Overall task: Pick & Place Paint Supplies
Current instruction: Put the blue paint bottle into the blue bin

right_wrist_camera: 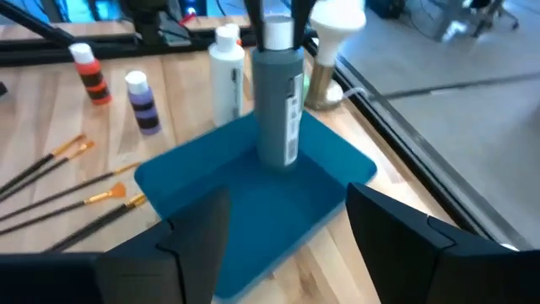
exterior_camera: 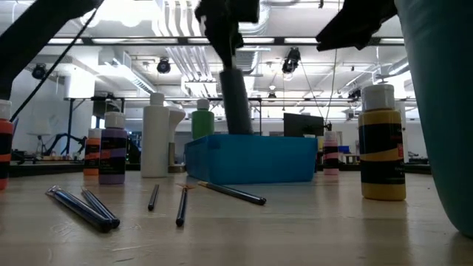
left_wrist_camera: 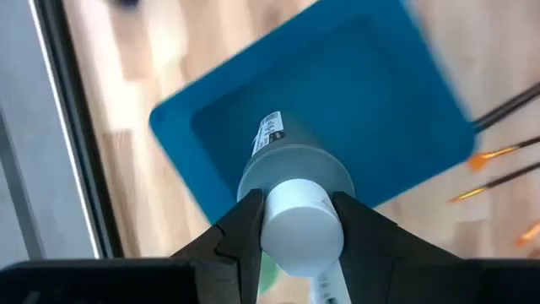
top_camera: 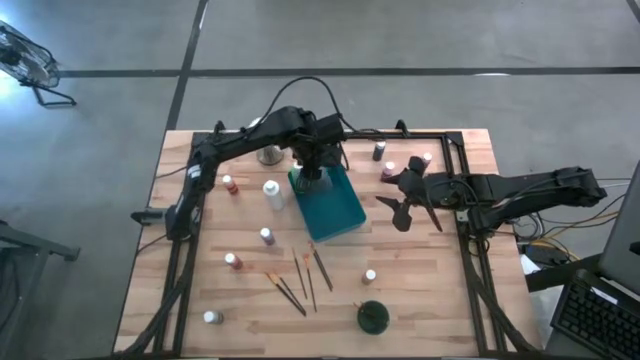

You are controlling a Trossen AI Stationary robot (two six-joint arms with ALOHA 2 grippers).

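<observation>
The left pincer (left_wrist_camera: pixel 294 228) grips the white cap of a grey bottle (right_wrist_camera: pixel 278 101), held upright over the far end of the teal tray (top_camera: pixel 335 210); whether its base touches is hidden. The right pincer (top_camera: pixel 412 200), open and empty, hovers just right of the tray. Brushes (top_camera: pixel 300 280) lie on the wooden bench (top_camera: pixel 430 300); concrete floor surrounds it.

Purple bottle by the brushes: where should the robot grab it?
Probably by the white cap of the purple bottle, coming straight down from above. It stands upright, apart from the brushes, so there is room on either side.
</observation>
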